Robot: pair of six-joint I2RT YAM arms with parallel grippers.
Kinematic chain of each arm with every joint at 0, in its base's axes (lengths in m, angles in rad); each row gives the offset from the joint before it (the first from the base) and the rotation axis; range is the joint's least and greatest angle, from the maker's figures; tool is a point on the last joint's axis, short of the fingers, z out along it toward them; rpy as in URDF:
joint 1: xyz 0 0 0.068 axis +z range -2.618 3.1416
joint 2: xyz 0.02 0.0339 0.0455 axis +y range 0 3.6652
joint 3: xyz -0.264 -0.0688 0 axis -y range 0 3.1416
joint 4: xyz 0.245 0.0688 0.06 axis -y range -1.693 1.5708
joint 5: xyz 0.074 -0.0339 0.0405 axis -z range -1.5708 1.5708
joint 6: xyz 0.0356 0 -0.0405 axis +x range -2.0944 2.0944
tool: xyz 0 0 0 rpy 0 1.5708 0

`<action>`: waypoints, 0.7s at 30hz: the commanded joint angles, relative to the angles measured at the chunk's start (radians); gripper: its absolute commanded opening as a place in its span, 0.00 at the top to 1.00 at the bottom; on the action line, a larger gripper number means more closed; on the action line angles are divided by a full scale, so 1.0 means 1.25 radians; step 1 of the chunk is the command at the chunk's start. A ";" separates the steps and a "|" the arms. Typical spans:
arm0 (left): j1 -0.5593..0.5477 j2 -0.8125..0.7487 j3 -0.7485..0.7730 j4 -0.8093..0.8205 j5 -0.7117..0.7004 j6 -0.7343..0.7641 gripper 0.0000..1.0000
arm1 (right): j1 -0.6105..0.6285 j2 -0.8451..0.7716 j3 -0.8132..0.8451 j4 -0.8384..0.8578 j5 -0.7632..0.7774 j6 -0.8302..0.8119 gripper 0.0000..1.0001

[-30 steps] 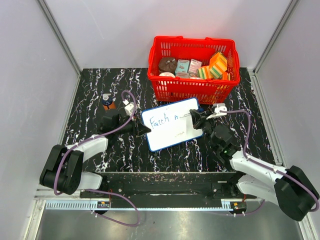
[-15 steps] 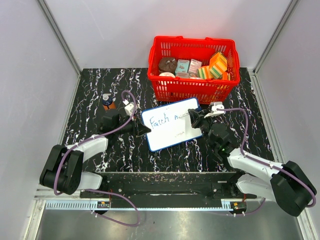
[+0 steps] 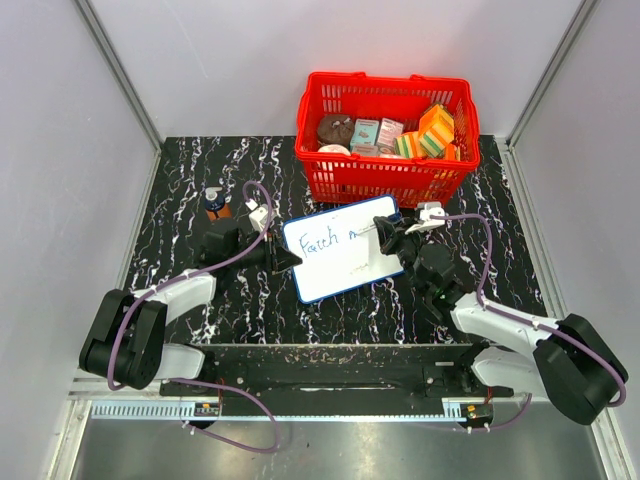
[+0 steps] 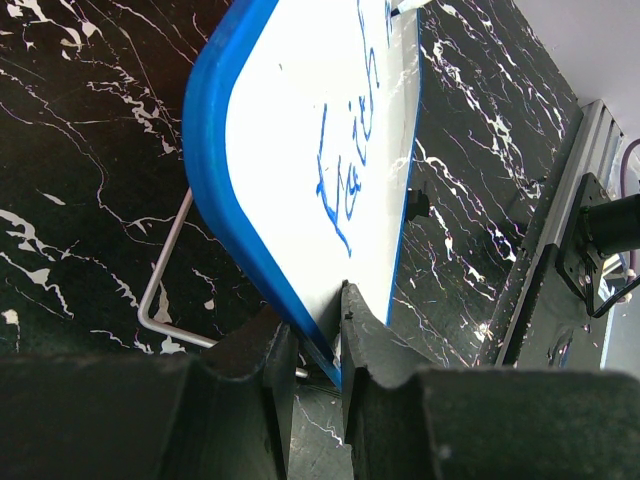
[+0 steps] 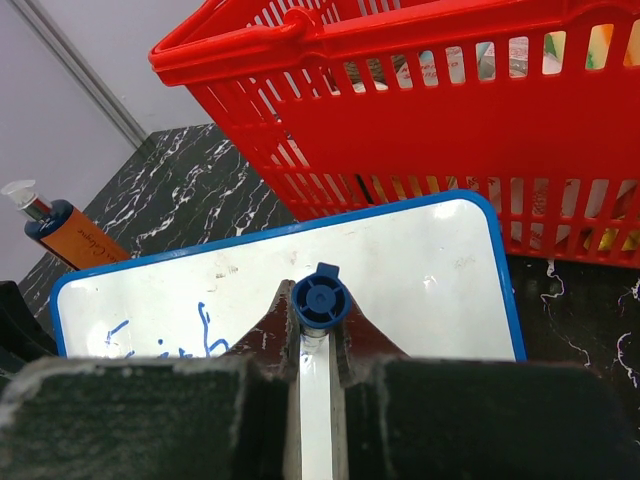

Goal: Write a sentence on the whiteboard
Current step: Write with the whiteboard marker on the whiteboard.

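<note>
l fingers (image 4: 375, 350) pinch blue-framed whiteboard (image 3: 345, 268), blue text (image 3: 322, 243) "fatch n"; r fingers (image 5: 262, 335) grip marker (image 5: 320, 298).

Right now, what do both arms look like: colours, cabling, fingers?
Both arms match. The left arm and right arm have bulky black joint housings joined by white links. A purple cable loops along each from wrist to base. Each wrist carries a small white fitting. The fingers are matte black and blocky, with no markings visible.
</note>
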 commanded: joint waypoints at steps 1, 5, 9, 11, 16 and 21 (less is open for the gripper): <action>0.004 -0.004 0.009 0.001 -0.086 0.115 1.00 | -0.005 0.005 0.030 0.038 0.000 -0.007 1.00; 0.004 -0.004 0.008 0.001 -0.086 0.115 1.00 | -0.006 0.000 0.026 0.033 0.012 -0.010 1.00; 0.004 -0.004 0.008 0.001 -0.087 0.115 1.00 | -0.006 -0.001 0.026 0.028 0.027 -0.014 1.00; 0.004 -0.004 0.008 0.001 -0.086 0.115 1.00 | -0.005 -0.001 0.025 0.028 0.033 -0.015 1.00; 0.004 -0.004 0.008 0.001 -0.086 0.115 1.00 | -0.007 -0.003 0.027 0.024 0.050 -0.014 1.00; 0.004 -0.003 0.008 0.002 -0.086 0.115 1.00 | -0.008 -0.006 0.032 0.018 0.076 -0.016 1.00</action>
